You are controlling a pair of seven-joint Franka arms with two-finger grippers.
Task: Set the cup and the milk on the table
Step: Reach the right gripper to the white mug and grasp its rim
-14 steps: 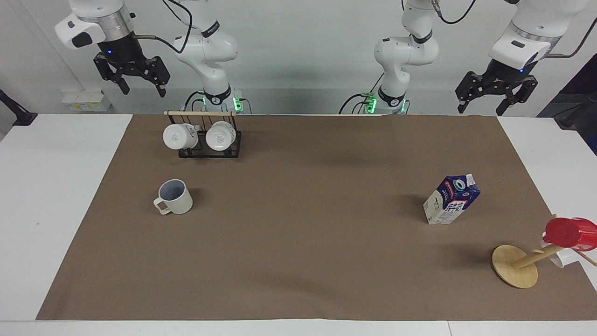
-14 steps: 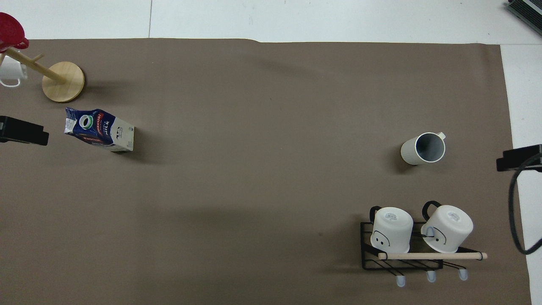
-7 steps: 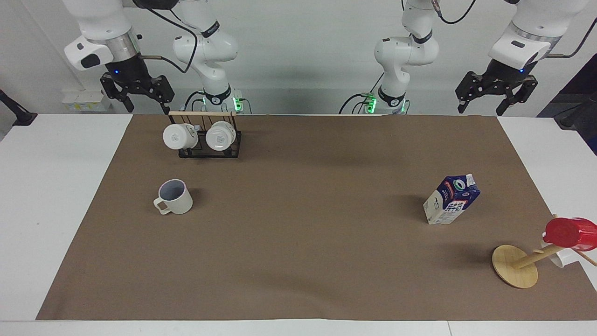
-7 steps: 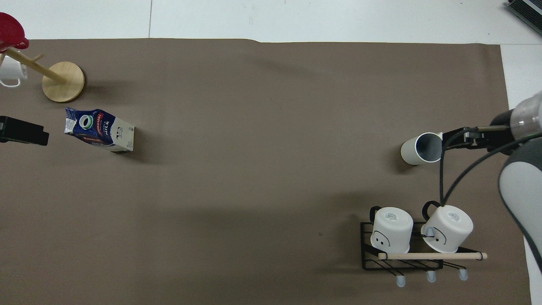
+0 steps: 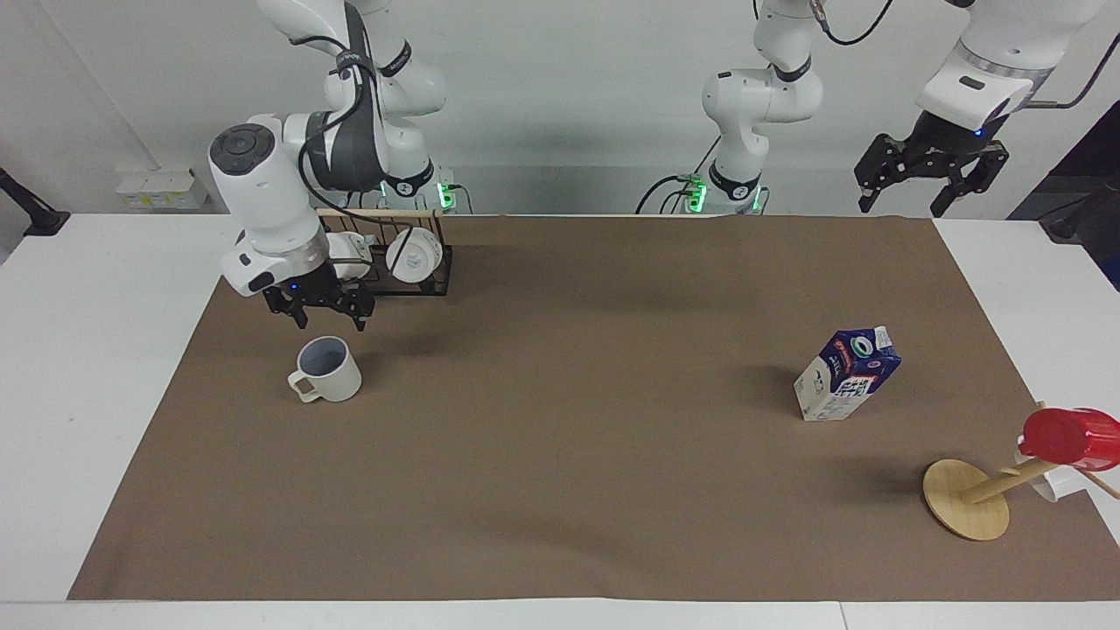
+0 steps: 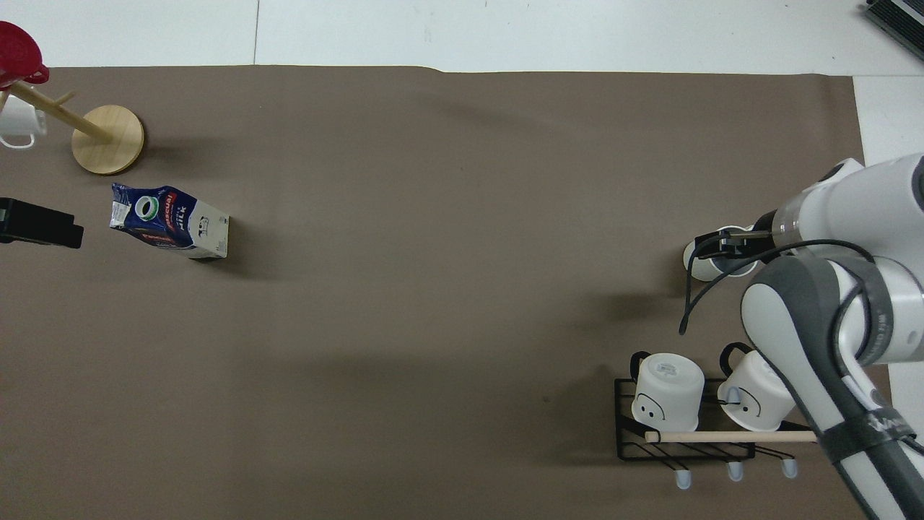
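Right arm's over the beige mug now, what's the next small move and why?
Probably lower the right gripper straight down so its open fingers straddle the cup's rim, then close. It hangs just above the cup, not touching, and the cup stands upright on the brown mat. The left gripper waits, open, well above the milk.

My facing camera sits high across the table (image 5: 52, 367), looking at both arm bases. My overhead camera hangs above the robots' end, aimed steeply down and forward. Both stand well back and share the brown mat (image 5: 560, 490) (image 6: 433, 325), turned half around.
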